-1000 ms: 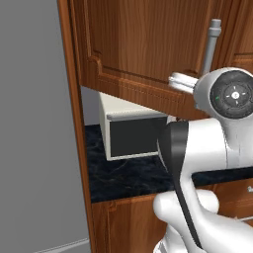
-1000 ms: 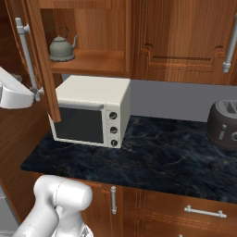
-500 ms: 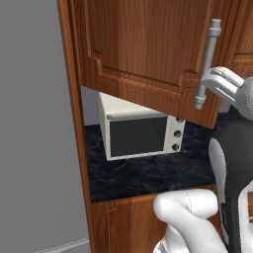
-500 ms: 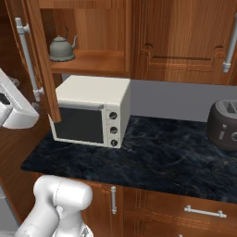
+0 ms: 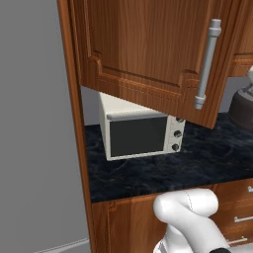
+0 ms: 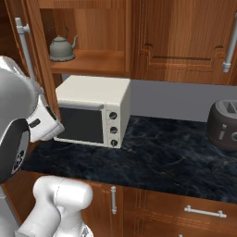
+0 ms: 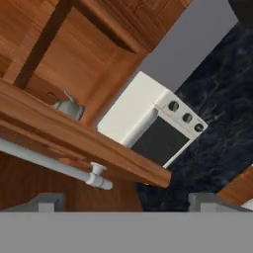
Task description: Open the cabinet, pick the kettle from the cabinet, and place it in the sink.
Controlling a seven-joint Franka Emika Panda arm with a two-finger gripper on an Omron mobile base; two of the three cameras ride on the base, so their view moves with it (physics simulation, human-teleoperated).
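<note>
So your cabinet (image 6: 88, 32) door (image 5: 148, 54) is swung wide open, with its grey bar handle (image 5: 207, 64) on the free edge. The kettle (image 6: 61, 46) sits on the shelf inside, near the left wall, right above the white toaster oven (image 6: 92, 111) on the dark counter (image 6: 162, 157). In the hand view your gripper (image 7: 131, 205) has its tips spread wide apart with nothing between them (the door handle runs just beyond them, not touching). There's a dark toaster (image 6: 224, 125) off at the right end of the counter, well apart from the kettle.
</note>
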